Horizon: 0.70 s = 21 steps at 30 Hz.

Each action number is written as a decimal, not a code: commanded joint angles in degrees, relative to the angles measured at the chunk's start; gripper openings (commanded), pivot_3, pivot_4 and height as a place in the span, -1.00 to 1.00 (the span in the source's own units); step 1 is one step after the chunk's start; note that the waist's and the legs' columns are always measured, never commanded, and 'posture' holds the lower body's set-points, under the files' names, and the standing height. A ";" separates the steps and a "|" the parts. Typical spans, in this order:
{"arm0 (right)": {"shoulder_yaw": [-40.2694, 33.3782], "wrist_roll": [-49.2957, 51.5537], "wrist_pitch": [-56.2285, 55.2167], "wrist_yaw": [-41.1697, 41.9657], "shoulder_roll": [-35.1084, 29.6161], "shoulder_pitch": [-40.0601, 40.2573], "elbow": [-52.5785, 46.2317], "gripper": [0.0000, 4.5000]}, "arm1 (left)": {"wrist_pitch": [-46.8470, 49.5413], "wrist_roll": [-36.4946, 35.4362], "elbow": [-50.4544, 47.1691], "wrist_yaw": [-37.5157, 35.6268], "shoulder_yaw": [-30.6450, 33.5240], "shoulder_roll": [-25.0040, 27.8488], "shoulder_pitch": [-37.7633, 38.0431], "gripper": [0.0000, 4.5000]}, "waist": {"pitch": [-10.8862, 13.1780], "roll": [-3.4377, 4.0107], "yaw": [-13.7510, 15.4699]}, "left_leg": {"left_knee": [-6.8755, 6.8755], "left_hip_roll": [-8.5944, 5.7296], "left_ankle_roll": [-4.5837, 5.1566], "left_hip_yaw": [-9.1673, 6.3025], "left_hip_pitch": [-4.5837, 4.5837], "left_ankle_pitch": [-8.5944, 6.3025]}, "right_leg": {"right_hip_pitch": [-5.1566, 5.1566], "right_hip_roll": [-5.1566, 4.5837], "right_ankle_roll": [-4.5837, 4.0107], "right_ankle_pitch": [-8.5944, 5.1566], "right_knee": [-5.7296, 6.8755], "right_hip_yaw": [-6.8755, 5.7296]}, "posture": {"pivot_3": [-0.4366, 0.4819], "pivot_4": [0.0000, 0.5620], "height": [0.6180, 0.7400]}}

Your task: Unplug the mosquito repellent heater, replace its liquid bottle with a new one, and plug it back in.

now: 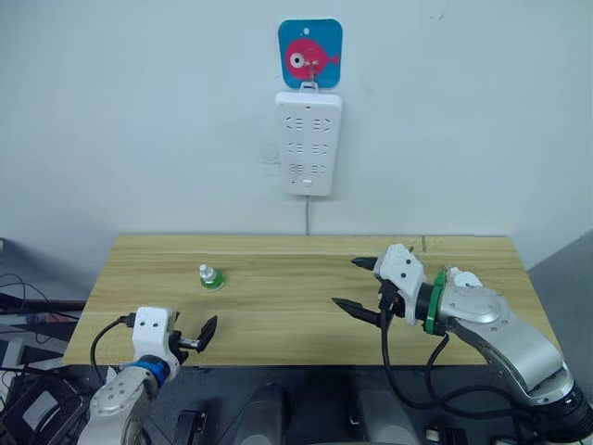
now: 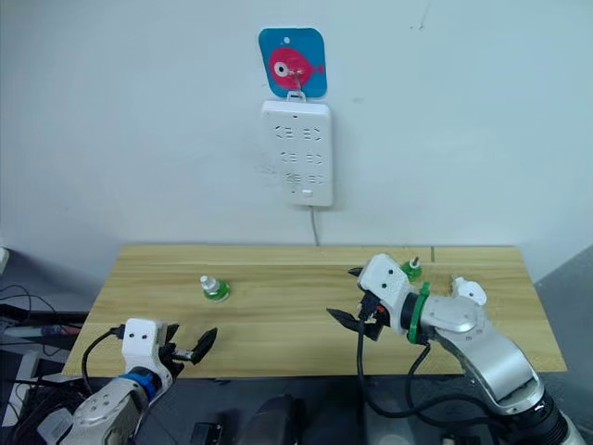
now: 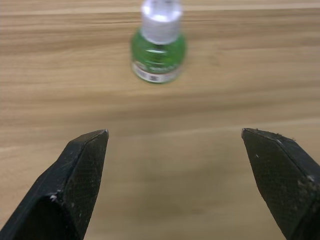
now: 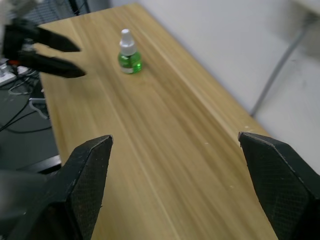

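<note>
Light wooden counter with lengthwise grain, back edge set against a plain pale wall. On that wall, above the counter's middle, a blue square plaque with a pink fish. Hung just under it, a long white power strip, upright, with a grey cable dropping from its lower end behind the counter. Off the counter's left end, a tangle of dark cables. Past the right end, grey floor.

On the left half of the counter, a small green bottle with a white cap, standing upright, well apart from both hands. Towards the right back corner, a second green bottle, upright, partly hidden behind the right hand. Just beside that, further right, the mosquito repellent heater, small, white and rounded, resting on the counter behind the right forearm; orientation hard to tell.

Left hand low at the counter's near left edge, fingers spread wide apart, empty, pointing at the capped bottle. Right hand over the right half of the counter, fingers likewise wide apart, holding nothing, aimed leftwards along the wood.
</note>
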 commanded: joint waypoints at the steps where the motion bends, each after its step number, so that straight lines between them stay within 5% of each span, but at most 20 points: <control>1: 0.54 0.70 2.06 0.96 -0.88 -1.39 -3.12 0.87 | -2.24 1.87 4.97 -0.45 -0.85 1.39 -3.99 1.00 | 0.02 -0.02 0.25 | -0.01 -0.01 0.00 0.01 -0.01 0.00 | -0.02 -0.02 0.00 0.00 0.00 0.01 | -0.14 -0.12 1.00; 21: 0.81 3.29 11.06 1.47 -3.56 -1.81 -11.28 0.87 | -18.19 8.13 39.44 -5.15 -5.99 3.37 -27.62 1.00 | 0.69 -0.08 0.15 | -0.10 -0.04 -0.01 -0.08 -0.08 -0.01 | -0.07 -0.19 -0.01 0.01 -0.07 -0.19 | -0.27 -0.04 1.00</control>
